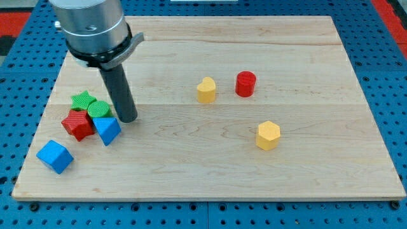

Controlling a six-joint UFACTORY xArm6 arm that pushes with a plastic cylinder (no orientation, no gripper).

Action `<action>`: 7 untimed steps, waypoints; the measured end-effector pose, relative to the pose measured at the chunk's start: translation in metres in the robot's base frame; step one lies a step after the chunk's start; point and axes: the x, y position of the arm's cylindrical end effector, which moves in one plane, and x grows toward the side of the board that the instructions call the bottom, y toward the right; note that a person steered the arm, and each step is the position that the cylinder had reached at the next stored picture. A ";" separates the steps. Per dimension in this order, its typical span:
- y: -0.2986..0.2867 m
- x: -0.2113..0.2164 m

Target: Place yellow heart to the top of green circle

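The yellow heart (pixel 206 90) lies near the board's middle, a little toward the view's top. The green circle (pixel 98 109) sits in a cluster at the view's left, touching the green star (pixel 82 100), the red star (pixel 77 124) and the blue triangle (pixel 107 130). My tip (pixel 128 117) rests on the board just to the right of the green circle and just above the blue triangle, far left of the yellow heart.
A red cylinder (pixel 245 84) stands right of the yellow heart. A yellow hexagon (pixel 268 135) lies toward the view's lower right. A blue cube (pixel 55 156) sits at the lower left near the wooden board's edge (pixel 38 121).
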 end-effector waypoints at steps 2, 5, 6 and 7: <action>-0.009 0.040; 0.067 -0.023; 0.169 -0.025; 0.202 -0.043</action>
